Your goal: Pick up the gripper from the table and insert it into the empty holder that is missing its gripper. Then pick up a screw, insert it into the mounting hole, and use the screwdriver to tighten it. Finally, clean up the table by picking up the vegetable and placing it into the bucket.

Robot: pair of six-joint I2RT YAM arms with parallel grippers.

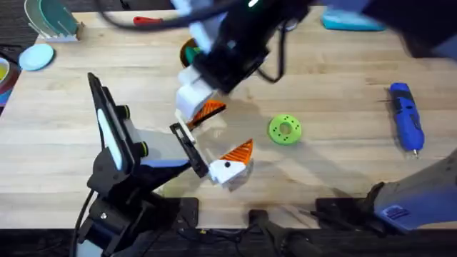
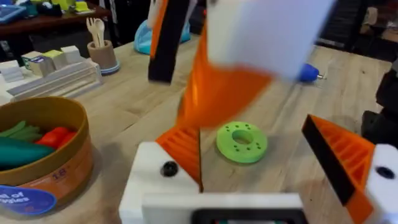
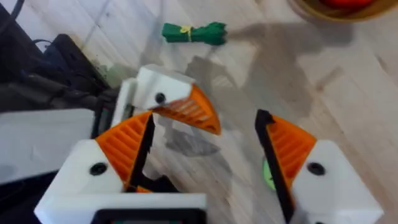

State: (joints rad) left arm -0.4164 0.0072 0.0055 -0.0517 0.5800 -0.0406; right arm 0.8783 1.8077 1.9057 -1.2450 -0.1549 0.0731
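Overhead, right gripper jaws apart above left gripper; vegetable nearby.

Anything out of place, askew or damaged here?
Nothing looks spilled or damaged. The dark-green vegetable bundle lies loose on the table, outside the bucket that holds other toy vegetables.

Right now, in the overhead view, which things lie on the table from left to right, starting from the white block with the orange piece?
White block with orange piece → green disc → blue screwdriver.
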